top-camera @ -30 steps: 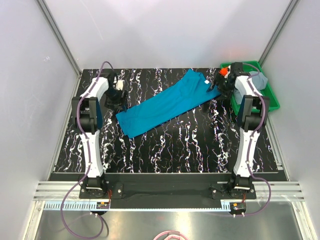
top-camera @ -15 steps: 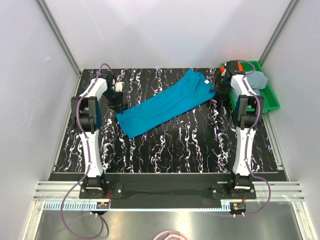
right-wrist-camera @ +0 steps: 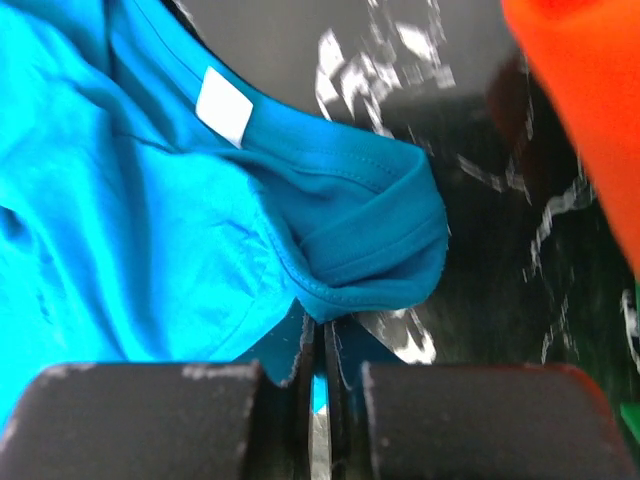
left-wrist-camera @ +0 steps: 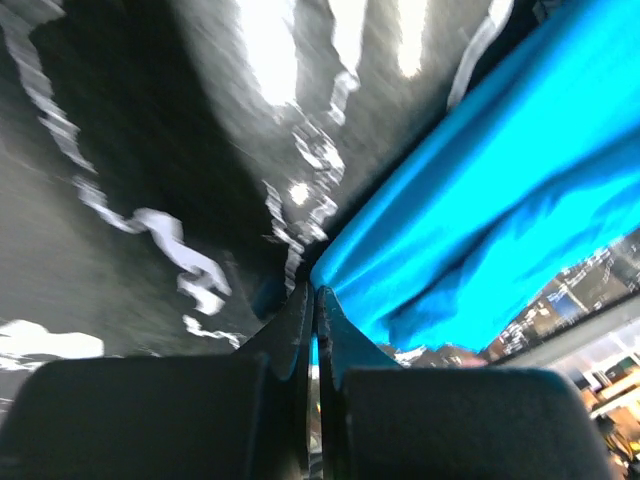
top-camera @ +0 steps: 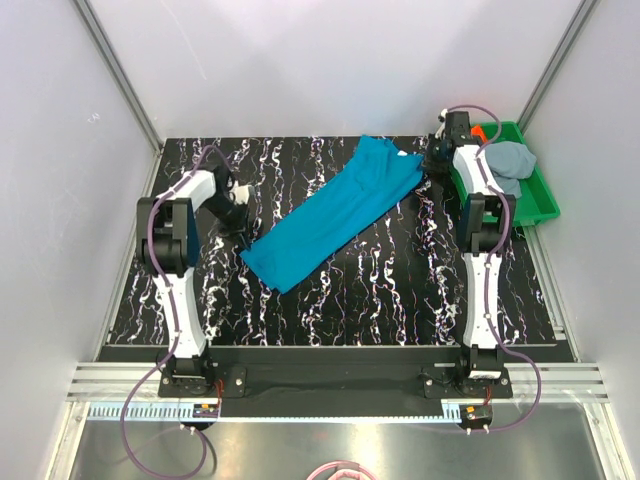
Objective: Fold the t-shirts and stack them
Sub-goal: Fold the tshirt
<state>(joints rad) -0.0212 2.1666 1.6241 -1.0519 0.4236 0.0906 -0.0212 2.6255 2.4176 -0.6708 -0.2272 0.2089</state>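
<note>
The teal-blue t-shirt [top-camera: 335,215], folded into a long strip, lies slantwise across the black marbled table. My left gripper [top-camera: 242,222] is at its near-left end. In the left wrist view the jaws [left-wrist-camera: 315,295] are shut on a thin edge of the teal cloth [left-wrist-camera: 480,190]. My right gripper [top-camera: 430,165] is at the far-right collar end, and its jaws [right-wrist-camera: 322,330] are shut on a fold of teal hem [right-wrist-camera: 370,250] below the white label [right-wrist-camera: 224,104]. The grey-blue t-shirt [top-camera: 510,160] and the orange-red t-shirt [top-camera: 486,131] lie bunched in the green tray.
The green tray [top-camera: 535,205] stands at the table's back right, just beyond my right arm. Orange-red cloth [right-wrist-camera: 580,100] fills the right wrist view's upper right corner. Grey walls close in the table on three sides.
Both grippers have closed on the teal shirt's two ends. The shirt has swung a little steeper, its collar end pulled back and its near end shifted right.
</note>
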